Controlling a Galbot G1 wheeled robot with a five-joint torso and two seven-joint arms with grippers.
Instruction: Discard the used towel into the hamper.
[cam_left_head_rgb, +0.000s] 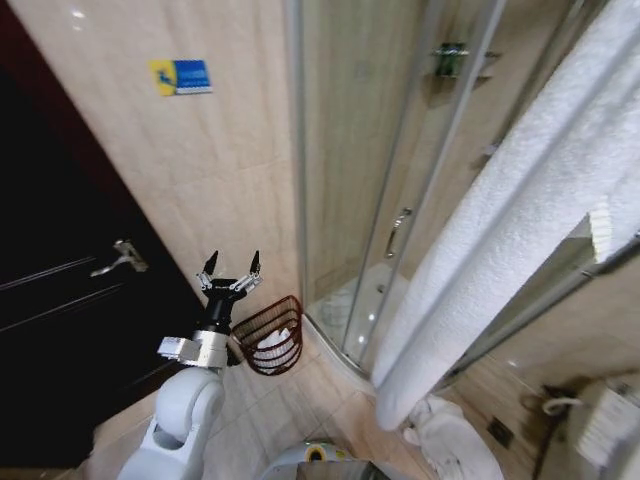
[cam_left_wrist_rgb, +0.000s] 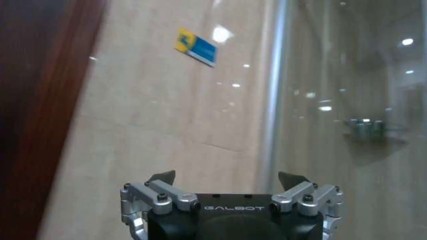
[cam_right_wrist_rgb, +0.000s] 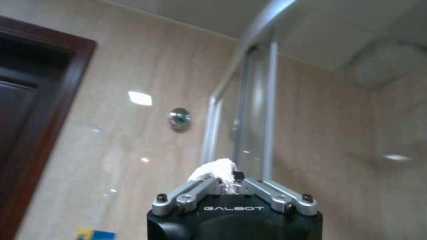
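Hovering with its fingers spread and empty, the left gripper (cam_left_head_rgb: 231, 268) sits near the hamper (cam_left_head_rgb: 272, 335), which lies at its four o'clock on the floor. The towel (cam_left_head_rgb: 500, 210) hangs as a long roll running from one o'clock down to seven o'clock, well right of the hamper. The right gripper (cam_right_wrist_rgb: 233, 183) is clamped on a tuft of that white cloth.

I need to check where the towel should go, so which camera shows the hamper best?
The head view: the hamper sits on the floor by the shower door, with white cloth inside, just beyond the open left hand. The left wrist view looks at the wall above it; the right wrist view shows the right hand shut on the towel.
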